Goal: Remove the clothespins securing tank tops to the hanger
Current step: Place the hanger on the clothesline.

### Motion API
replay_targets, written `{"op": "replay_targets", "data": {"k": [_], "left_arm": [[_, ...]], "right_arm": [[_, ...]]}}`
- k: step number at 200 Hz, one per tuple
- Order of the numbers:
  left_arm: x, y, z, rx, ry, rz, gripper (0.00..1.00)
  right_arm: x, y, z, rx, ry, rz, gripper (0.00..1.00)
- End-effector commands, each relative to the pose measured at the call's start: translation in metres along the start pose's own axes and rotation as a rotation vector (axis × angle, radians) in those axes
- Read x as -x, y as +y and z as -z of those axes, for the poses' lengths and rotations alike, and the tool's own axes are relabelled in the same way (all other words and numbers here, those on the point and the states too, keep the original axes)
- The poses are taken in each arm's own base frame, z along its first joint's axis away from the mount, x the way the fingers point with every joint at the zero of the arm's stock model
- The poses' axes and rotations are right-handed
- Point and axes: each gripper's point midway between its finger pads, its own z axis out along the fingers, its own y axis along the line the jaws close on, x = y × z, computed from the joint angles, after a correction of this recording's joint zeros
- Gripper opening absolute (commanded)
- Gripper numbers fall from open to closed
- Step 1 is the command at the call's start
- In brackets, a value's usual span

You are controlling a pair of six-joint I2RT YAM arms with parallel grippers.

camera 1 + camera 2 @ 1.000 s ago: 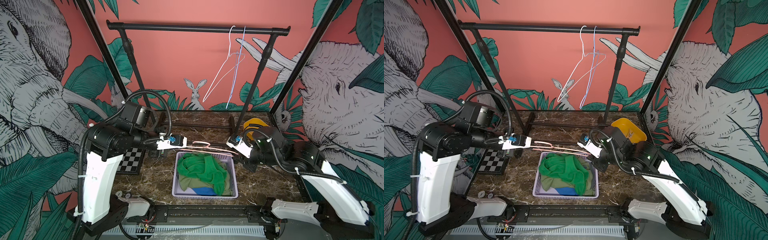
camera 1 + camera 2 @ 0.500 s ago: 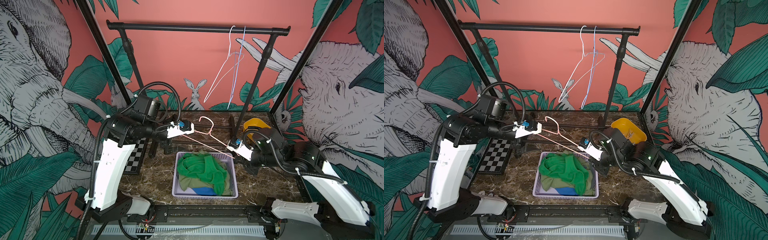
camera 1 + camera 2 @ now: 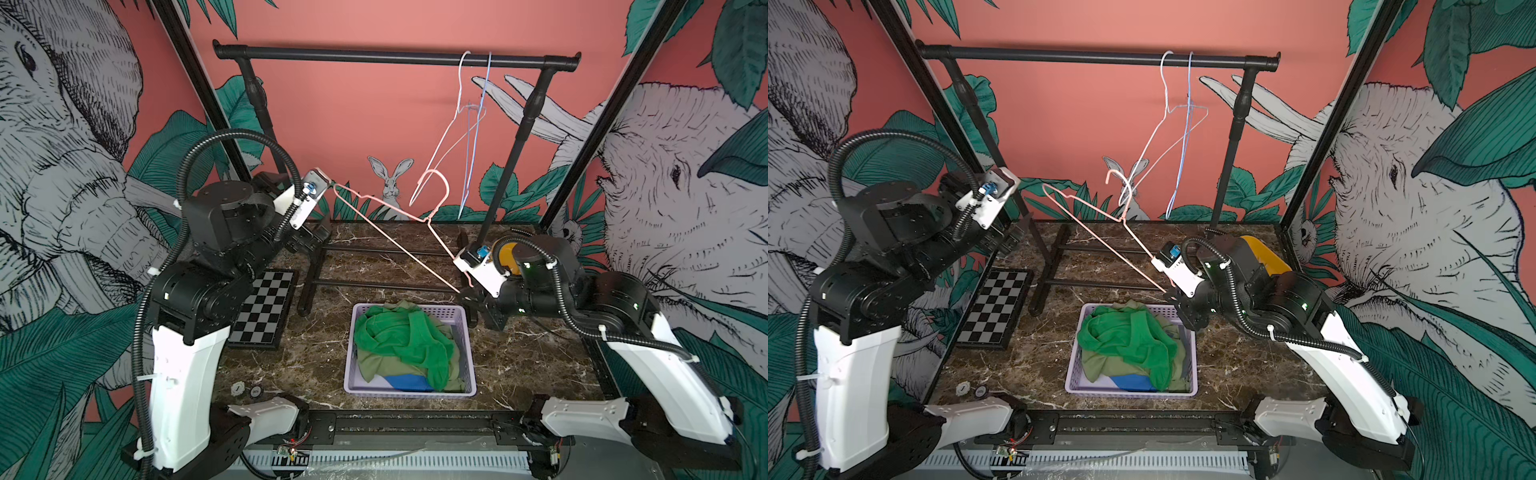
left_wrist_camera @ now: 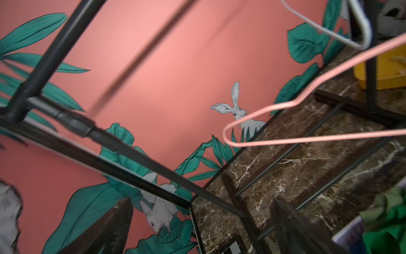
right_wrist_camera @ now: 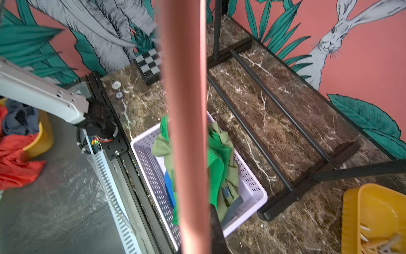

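Right wrist view shows the pink hanger [image 5: 184, 110] pinched by one end alone in the tightly closed right claw [image 3: 465, 291]. The left claw [image 4: 197, 231] gapes fully and holds nothing, so I judge the bare wire could swing or twist loose and snag the two hangers [image 3: 459, 83] on the rail [image 3: 374, 57]. Its long bar slants from that claw, by the far corner of the basket [image 3: 409, 392] of tank tops [image 3: 407, 340], up toward the left claw, with the hook pointing up at the rail.
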Motion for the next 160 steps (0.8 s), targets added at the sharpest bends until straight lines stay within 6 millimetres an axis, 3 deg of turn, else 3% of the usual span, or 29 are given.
{"op": "replay_targets", "data": {"k": [1, 48, 74, 79, 123, 160], "left_arm": [[-0.002, 0.016, 0.016, 0.077, -0.005, 0.082, 0.99], [-0.018, -0.015, 0.021, -0.053, 0.016, 0.072, 0.99], [-0.028, -0.029, 0.022, -0.098, 0.030, 0.074, 0.99], [-0.030, -0.031, 0.021, -0.105, 0.035, 0.075, 0.99], [-0.038, -0.048, 0.025, -0.169, 0.034, 0.096, 0.99], [-0.044, -0.055, 0.033, -0.187, 0.032, 0.103, 0.99]], "right_arm": [[0.040, 0.010, -0.001, 0.040, -0.112, -0.066, 0.00], [0.093, 0.020, -0.028, -0.020, -0.186, -0.147, 0.00], [0.122, 0.012, -0.047, -0.096, -0.225, -0.245, 0.00], [0.126, 0.009, -0.061, -0.117, -0.219, -0.267, 0.00], [0.177, 0.001, -0.102, -0.174, -0.327, -0.336, 0.00], [0.210, -0.014, -0.121, -0.254, -0.443, -0.354, 0.00]]}}
